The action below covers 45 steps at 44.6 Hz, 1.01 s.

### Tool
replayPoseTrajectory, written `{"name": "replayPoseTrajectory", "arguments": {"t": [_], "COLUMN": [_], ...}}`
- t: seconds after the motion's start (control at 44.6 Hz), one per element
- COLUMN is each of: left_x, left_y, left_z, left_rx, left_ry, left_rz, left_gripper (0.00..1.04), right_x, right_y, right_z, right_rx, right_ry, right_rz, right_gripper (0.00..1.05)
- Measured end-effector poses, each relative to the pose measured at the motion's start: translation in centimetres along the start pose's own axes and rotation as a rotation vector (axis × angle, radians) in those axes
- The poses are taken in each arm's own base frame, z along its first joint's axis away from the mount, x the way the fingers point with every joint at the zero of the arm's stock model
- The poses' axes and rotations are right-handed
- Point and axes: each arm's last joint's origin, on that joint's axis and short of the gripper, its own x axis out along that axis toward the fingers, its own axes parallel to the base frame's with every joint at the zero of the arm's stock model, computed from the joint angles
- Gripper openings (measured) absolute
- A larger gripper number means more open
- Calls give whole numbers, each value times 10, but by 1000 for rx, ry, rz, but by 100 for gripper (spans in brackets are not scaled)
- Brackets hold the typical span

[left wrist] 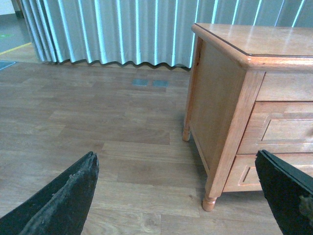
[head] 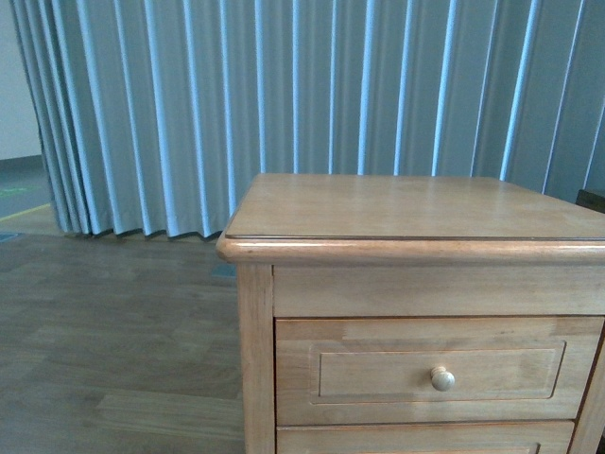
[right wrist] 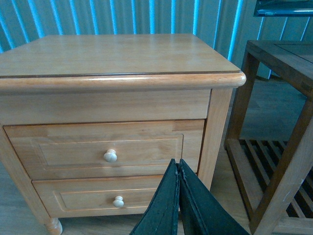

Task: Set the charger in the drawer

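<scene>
Two grippers, both empty. Left gripper [left wrist: 178, 196] has its jaws spread wide, one dark finger [left wrist: 63, 198] at 8 o'clock in the left wrist view and the other at 4 o'clock, nothing between them but bare wood floor [left wrist: 98, 127]. Right gripper [right wrist: 179, 196] has its jaws pressed together, pads touching, nothing held; it sits in front of the cabinet, low, near the lower drawer [right wrist: 107, 198].

Upper drawer [head: 435, 369] is fully pushed in, front flush with the frame, pale round knob [head: 441, 378] at its centre. In the right wrist view the same drawer [right wrist: 107, 149] sits at 10 o'clock from the closed fingers, lower drawer directly under it, also shut, with its own knob [right wrist: 118, 201].

Cabinet [head: 416, 213] top is bare and glossy. Charger not visible in any view; cannot tell where it is.

Dark wooden slatted table [right wrist: 279, 147] stands just beside the cabinet, at 3 o'clock. Grey-blue pleated curtain [head: 284, 95] hangs behind everything.
</scene>
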Motion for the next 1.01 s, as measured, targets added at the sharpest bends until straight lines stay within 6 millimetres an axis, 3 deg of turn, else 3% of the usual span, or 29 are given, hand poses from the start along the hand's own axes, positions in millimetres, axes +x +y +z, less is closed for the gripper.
{"name": "replayPoseTrajectory", "arguments": {"t": [0.516,1.01], "left_x": [0,0], "left_y": [0,0], "left_z": [0,0], "left_rx": [0,0], "left_ry": [0,0], "left_rz": [0,0], "left_gripper": [99,99], "right_x": [-24,-37], "right_y": [0,0], "right_z": [-20,-19], "right_rx": [0,0], "right_ry": [-10,-16], "right_rz": [0,0], "right_gripper": [2,2]}}
